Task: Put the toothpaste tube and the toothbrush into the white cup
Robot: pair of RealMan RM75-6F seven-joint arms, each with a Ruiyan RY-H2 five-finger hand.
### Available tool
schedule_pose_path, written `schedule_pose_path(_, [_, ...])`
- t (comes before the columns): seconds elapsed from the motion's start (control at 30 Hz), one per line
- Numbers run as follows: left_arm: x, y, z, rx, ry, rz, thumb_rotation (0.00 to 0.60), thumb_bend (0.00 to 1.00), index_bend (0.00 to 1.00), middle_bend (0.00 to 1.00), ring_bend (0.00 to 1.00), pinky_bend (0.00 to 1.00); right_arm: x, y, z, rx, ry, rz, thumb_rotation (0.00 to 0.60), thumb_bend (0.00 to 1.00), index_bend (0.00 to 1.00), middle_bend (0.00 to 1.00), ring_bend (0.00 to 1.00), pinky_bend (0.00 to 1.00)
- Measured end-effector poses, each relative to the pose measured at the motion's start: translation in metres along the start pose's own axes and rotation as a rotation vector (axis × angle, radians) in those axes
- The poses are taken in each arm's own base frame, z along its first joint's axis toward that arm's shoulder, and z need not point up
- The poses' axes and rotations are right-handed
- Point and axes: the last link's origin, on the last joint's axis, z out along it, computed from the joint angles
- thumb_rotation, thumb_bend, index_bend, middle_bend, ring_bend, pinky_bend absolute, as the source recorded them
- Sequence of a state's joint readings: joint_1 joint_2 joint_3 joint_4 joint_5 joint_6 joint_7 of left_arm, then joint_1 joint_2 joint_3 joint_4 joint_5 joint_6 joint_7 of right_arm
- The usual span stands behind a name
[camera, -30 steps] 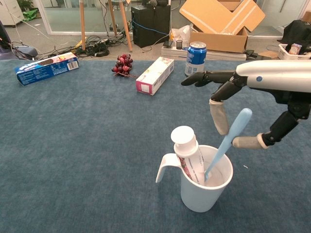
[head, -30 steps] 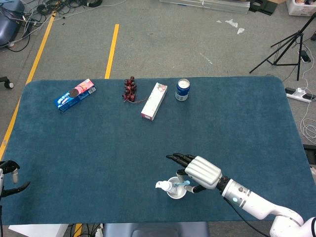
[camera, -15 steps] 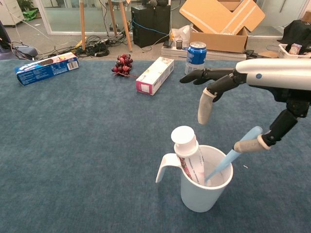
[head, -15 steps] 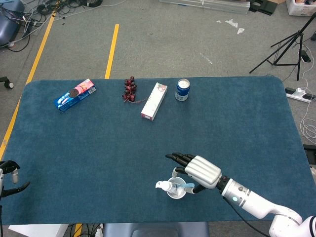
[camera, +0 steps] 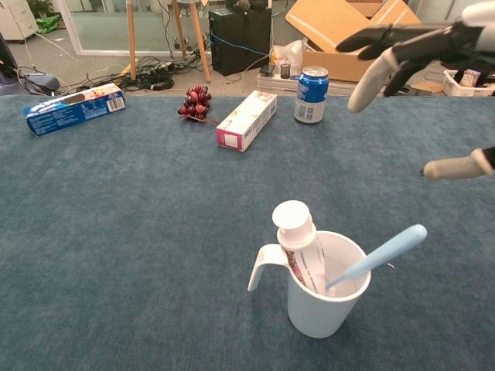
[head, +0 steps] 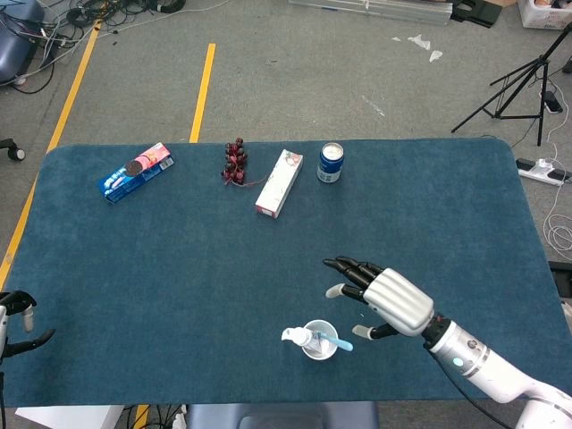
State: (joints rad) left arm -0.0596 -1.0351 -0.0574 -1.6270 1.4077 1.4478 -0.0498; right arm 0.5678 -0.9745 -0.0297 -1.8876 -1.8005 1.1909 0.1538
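Near the front edge of the table [head: 447,206], we see the white cup [camera: 325,301] standing upright with both task items inside it. The toothpaste tube [camera: 300,243] stands cap-up against the handle side, and the toothbrush [camera: 379,259] leans steeply outward, its pale blue handle resting on the rim and jutting past it toward the right robot hand [head: 389,299].

That robot hand hovers above and beside the cup with its fingers spread apart and nothing in them. The left robot hand [head: 18,322] shows only at the table's near left corner, well apart from everything; its fingers are set about half open.

We judge the task essentially done, so the risks now lie in the retreat. The toothbrush overhangs on the side where the right robot hand sits, so a low or sideways withdrawal could clip the handle and lever it out, or tip the cup, which looks light. The lean of the brush shifts weight to one rim, so a nudge there matters most. We would lift straight up before swinging away.
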Motion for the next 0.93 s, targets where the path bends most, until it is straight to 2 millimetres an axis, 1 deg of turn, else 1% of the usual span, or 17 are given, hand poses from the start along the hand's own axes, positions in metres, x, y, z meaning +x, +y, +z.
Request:
schedule_pose_path(0.03, [0.000, 0.001, 0.000, -0.003, -0.001, 0.001, 0.600, 0.00, 0.74, 0.45, 0.36, 0.40, 0.002, 0.001, -0.003, -0.009, 0.011, -0.010, 0.600, 0.11, 0.30, 0.02, 0.00, 0.24])
schedule_pose_path(0.1, [-0.001, 0.003, 0.000, -0.012, -0.001, 0.003, 0.600, 0.00, 0.73, 0.45, 0.36, 0.40, 0.008, 0.007, -0.017, -0.051, 0.051, -0.056, 0.600, 0.11, 0.30, 0.02, 0.00, 0.24])
schedule_pose_path(0.2, [-0.002, 0.006, 0.000, -0.029, -0.001, 0.005, 0.600, 0.00, 0.73, 0.45, 0.36, 0.40, 0.013, 0.017, -0.037, -0.126, 0.098, -0.115, 0.600, 0.11, 0.30, 0.03, 0.00, 0.24])
schedule_pose_path(0.33, [-0.004, 0.011, 0.000, -0.062, 0.004, 0.001, 0.600, 0.00, 0.72, 0.45, 0.36, 0.40, 0.011, 0.034, -0.066, -0.252, 0.149, -0.192, 0.600, 0.11, 0.30, 0.03, 0.00, 0.24])
schedule_pose_path(0.5, [-0.007, 0.021, 0.000, -0.143, 0.030, -0.021, 0.600, 0.00, 0.72, 0.46, 0.36, 0.40, -0.008, 0.054, -0.095, -0.415, 0.174, -0.254, 0.600, 0.11, 0.30, 0.03, 0.00, 0.24])
schedule_pose_path(0.63, [-0.014, 0.029, 0.001, -0.204, 0.029, -0.029, 0.600, 0.00, 0.72, 0.46, 0.36, 0.40, -0.025, 0.063, -0.111, -0.518, 0.201, -0.264, 0.600, 0.11, 0.30, 0.03, 0.00, 0.24])
schedule_pose_path(0.73, [-0.019, 0.032, 0.003, -0.219, 0.014, -0.024, 0.600, 0.00, 0.72, 0.46, 0.36, 0.40, -0.036, 0.068, -0.122, -0.567, 0.222, -0.264, 0.600, 0.11, 0.30, 0.03, 0.00, 0.24])
schedule_pose_path(0.93, [-0.026, 0.036, 0.005, -0.225, -0.005, -0.007, 0.600, 0.00, 0.72, 0.47, 0.36, 0.40, -0.046, 0.077, -0.136, -0.591, 0.254, -0.199, 0.600, 0.11, 0.30, 0.02, 0.00, 0.24])
